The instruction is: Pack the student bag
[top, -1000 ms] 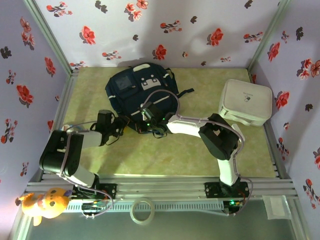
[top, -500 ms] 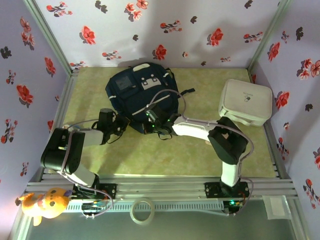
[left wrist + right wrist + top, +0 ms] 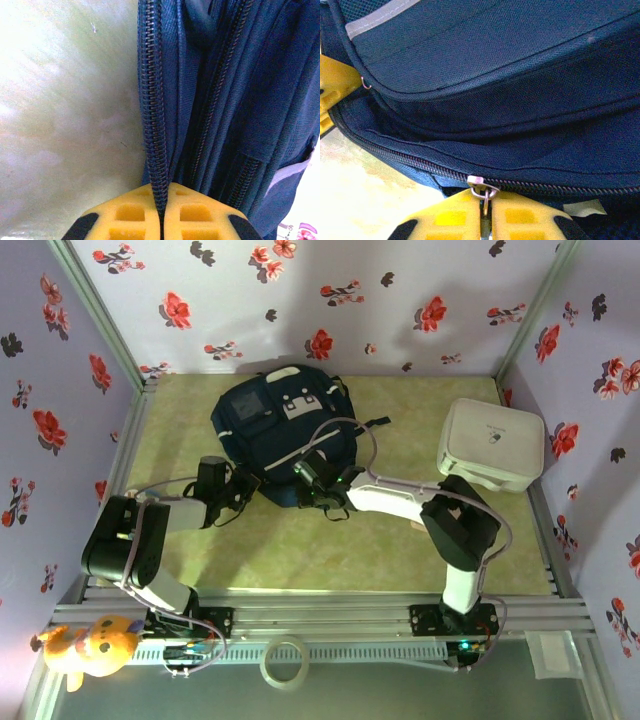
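The navy-blue student bag (image 3: 275, 425) lies flat on the green table, white patches facing up. My left gripper (image 3: 248, 487) is at the bag's near-left edge, shut on a zipper strip (image 3: 154, 125) that runs up between its yellow fingers (image 3: 125, 215). My right gripper (image 3: 312, 480) is at the bag's near edge, shut on the metal zipper pull (image 3: 483, 192) of the main zipper (image 3: 410, 162). The bag's fabric (image 3: 510, 75) covers most of the right wrist view; the left gripper's yellow finger (image 3: 335, 85) shows at its left edge.
A white rounded-square box (image 3: 492, 443) stands at the right of the table. A yellow plush toy (image 3: 92, 642) and a tape roll (image 3: 283, 660) lie in front of the arm rail. Flowered walls close in three sides.
My right gripper has slid rightward along the bag's near edge, carrying the zipper pull. The left arm has held its place.
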`<state>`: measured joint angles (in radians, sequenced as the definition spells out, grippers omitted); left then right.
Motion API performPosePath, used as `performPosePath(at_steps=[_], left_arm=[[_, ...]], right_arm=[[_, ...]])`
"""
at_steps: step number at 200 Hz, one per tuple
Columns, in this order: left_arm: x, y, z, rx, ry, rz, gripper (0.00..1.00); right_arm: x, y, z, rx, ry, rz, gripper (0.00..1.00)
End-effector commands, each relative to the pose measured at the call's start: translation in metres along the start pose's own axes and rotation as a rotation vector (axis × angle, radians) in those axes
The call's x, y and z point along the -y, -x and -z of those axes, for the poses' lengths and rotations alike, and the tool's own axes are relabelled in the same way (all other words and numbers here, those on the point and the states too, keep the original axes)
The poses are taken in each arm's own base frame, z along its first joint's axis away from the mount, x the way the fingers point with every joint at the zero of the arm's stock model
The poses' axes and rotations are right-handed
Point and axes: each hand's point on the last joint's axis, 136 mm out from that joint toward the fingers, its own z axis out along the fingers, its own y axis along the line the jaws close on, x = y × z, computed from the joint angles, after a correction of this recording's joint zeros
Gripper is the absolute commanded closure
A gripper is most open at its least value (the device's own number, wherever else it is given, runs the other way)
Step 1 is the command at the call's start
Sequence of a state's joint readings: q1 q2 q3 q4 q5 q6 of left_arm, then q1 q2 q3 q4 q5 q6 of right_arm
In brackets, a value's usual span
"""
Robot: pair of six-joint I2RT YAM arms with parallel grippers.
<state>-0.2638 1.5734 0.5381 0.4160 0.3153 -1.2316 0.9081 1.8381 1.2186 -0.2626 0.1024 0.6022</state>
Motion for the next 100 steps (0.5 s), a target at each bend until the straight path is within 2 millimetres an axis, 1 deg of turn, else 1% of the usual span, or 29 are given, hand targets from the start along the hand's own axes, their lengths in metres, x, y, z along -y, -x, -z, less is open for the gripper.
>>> performPosePath(at_steps=[1, 36, 51, 60, 73, 96, 100], left_arm=[[0.020, 0.012, 0.002, 0.032, -0.043, -0.048, 1.00], [0.019, 0.011, 0.000, 0.022, -0.041, -0.047, 1.00], [0.019, 0.012, 0.000, 0.024, -0.041, -0.050, 1.00], [0.018, 0.013, 0.000, 0.025, -0.037, -0.051, 1.00], [0.017, 0.014, 0.001, 0.027, -0.035, -0.054, 1.00], [0.013, 0.017, 0.003, 0.034, -0.023, -0.052, 1.00], [0.013, 0.017, 0.003, 0.034, -0.023, -0.053, 1.00]], right_arm=[[0.006, -0.003, -0.006, -0.022, -0.049, 0.046, 0.87], [0.009, -0.003, -0.010, -0.029, -0.079, 0.050, 0.85], [0.014, -0.003, -0.009, -0.022, -0.102, 0.044, 0.92], [0.017, -0.002, -0.006, -0.008, -0.114, 0.042, 0.94], [0.024, 0.002, 0.002, 0.027, -0.141, 0.035, 0.95], [0.045, 0.011, 0.022, 0.103, -0.207, 0.012, 0.97], [0.048, 0.010, 0.024, 0.105, -0.209, 0.007, 0.97]])
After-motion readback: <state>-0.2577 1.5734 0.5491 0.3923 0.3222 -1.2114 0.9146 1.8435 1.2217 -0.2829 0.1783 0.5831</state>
